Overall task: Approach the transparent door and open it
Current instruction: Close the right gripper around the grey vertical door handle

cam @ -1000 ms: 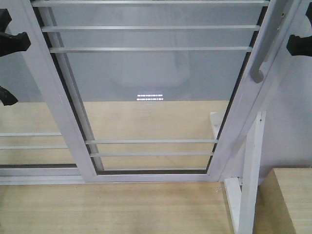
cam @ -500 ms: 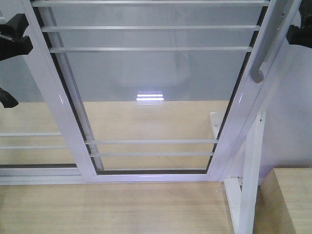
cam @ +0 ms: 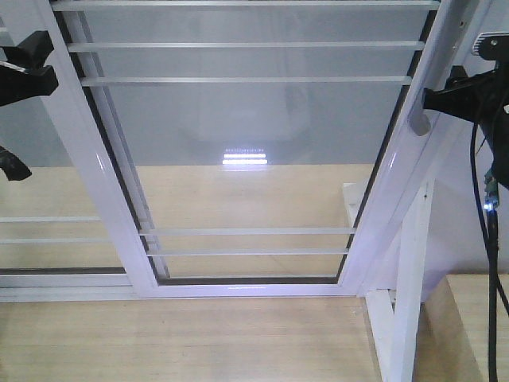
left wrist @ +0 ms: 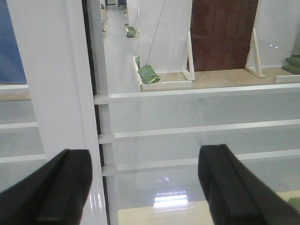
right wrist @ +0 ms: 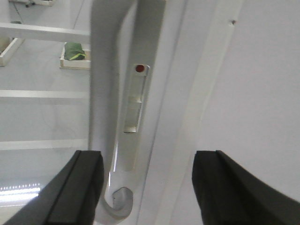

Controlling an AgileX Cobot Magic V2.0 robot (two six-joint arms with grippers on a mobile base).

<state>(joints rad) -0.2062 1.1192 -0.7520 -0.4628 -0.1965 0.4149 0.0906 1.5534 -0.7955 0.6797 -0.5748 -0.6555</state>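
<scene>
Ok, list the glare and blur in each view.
Front view: sharp, with a striped light reflection on the glass of the transparent door. Left wrist view: that glare again low on the glass, the left claw dark and soft-edged. Right wrist view: handle washed out and soft, right claw blurred.

Pale wood floor [cam: 183,342] lies in front; beyond it, grey floor [cam: 238,119] carries a bright glare [cam: 245,157]. Farther off, a green bag [left wrist: 149,74] sits on a white stand base [left wrist: 166,85] beside a brown panel [left wrist: 224,35].
</scene>
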